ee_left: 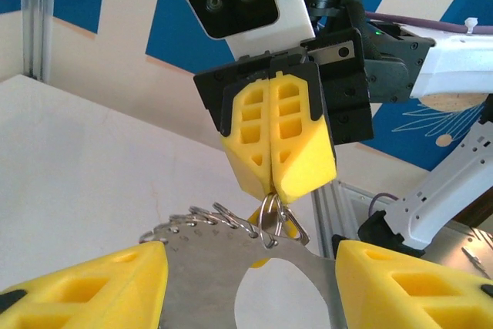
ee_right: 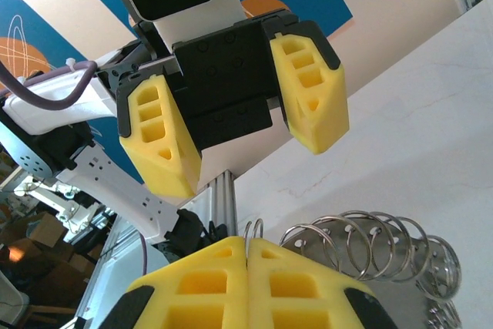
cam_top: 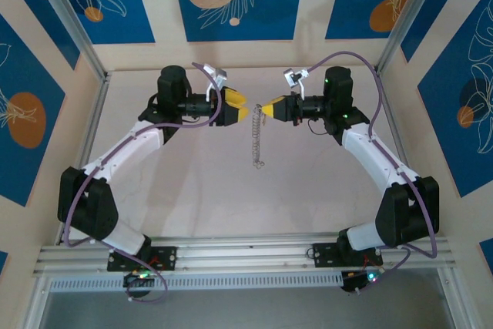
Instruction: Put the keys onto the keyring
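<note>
The keyring is a small silver split ring. It stands upright in mid-air over the middle of the table, pinched by the closed tips of the right gripper. A row of separate silver rings trails from it along the edge of a flat metal plate with a round hole. A tiny yellow-orange key peeks out just behind the ring, mostly hidden.

Above the middle of the table, the left gripper and right gripper face each other tip to tip, the left one on the left. The keyring sits at the right gripper's tips, just beyond the left gripper's fingers. A row of rings on a metal plate runs from the keyring toward the near edge.
</note>
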Robot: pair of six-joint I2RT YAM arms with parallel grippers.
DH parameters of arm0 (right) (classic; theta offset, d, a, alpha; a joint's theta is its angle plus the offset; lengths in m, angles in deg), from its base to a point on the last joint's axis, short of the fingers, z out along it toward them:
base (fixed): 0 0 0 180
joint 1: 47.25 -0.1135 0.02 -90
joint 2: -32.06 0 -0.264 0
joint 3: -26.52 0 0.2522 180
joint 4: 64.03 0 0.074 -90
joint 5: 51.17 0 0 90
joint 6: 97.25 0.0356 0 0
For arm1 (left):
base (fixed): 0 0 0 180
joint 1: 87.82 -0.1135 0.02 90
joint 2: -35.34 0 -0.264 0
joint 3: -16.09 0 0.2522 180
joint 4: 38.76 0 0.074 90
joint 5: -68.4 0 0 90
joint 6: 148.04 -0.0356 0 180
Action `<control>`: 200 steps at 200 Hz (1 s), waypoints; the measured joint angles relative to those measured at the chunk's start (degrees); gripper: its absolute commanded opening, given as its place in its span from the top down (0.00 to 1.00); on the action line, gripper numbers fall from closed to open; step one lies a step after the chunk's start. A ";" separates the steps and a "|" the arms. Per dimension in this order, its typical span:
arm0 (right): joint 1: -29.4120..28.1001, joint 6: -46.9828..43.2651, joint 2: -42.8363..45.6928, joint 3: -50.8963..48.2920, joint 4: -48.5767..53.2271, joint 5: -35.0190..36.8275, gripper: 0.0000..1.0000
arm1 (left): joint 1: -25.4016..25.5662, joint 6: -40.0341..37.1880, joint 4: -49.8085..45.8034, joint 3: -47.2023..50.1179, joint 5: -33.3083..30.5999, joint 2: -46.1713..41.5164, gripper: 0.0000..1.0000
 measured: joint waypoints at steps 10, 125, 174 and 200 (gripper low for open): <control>0.00 -0.22 0.00 0.00 0.20 0.00 1.00 | 0.00 -0.31 -0.72 -0.26 0.55 0.09 0.42; -0.98 -0.76 0.00 0.00 0.50 -0.39 1.00 | 0.00 -1.25 -3.10 -2.38 3.98 2.93 0.45; -2.14 -0.76 0.00 0.33 0.48 -0.44 1.00 | 0.13 0.52 -1.86 -3.06 5.07 4.15 0.52; -2.27 -0.74 -0.15 0.92 0.44 -0.42 1.00 | 0.42 0.96 -1.42 -3.15 5.46 4.52 0.60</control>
